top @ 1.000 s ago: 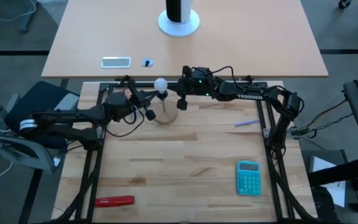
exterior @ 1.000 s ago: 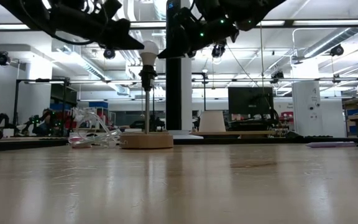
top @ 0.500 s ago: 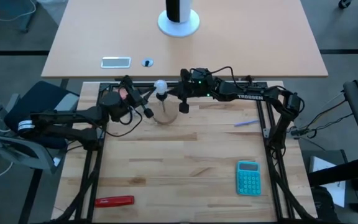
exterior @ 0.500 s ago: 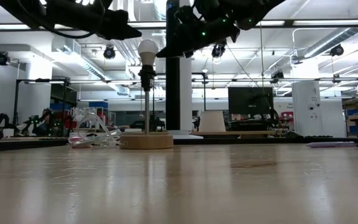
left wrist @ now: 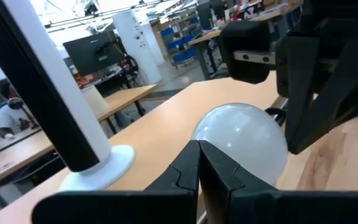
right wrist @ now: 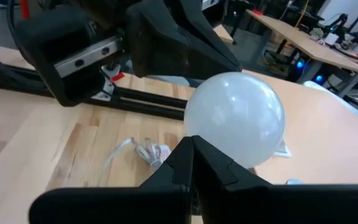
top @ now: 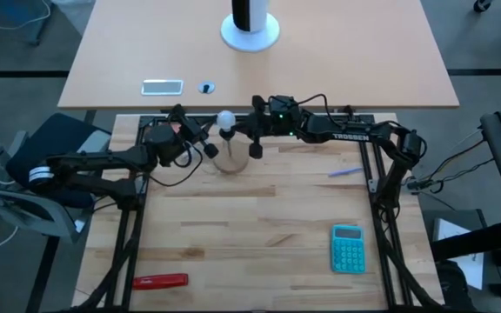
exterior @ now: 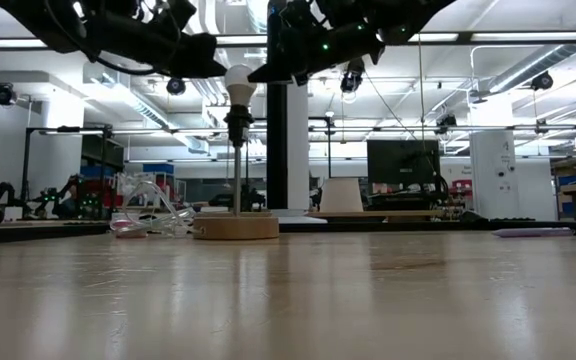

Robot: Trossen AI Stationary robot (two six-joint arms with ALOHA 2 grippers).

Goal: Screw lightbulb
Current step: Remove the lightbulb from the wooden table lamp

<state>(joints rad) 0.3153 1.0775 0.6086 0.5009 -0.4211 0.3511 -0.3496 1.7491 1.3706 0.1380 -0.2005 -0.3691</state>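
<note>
**Both pincers pressed together, flanking a bulb already on its stand**

High view: the left gripper (top: 205,143) and the right gripper (top: 252,139) sit on either side of the lightbulb (top: 225,119), near the far edge of the wooden table (top: 259,226). Neither seems to pinch the bulb; it looks carried by the stand's wooden base (top: 228,162) alone.

Low view: the bulb (exterior: 239,82) tops a thin upright pole in a dark socket (exterior: 235,125), so it appears seated. Both arms hang level with it, one on each side, probably poised to turn or check it.

Left wrist view: the left fingers (left wrist: 185,174) meet tip to tip, aimed at the bulb (left wrist: 241,140) just beyond, with nothing between them.

Right wrist view: the right fingers (right wrist: 185,163) are likewise closed on nothing, the bulb (right wrist: 235,118) just ahead. A bundled clear cord lies on the table below.
</note>
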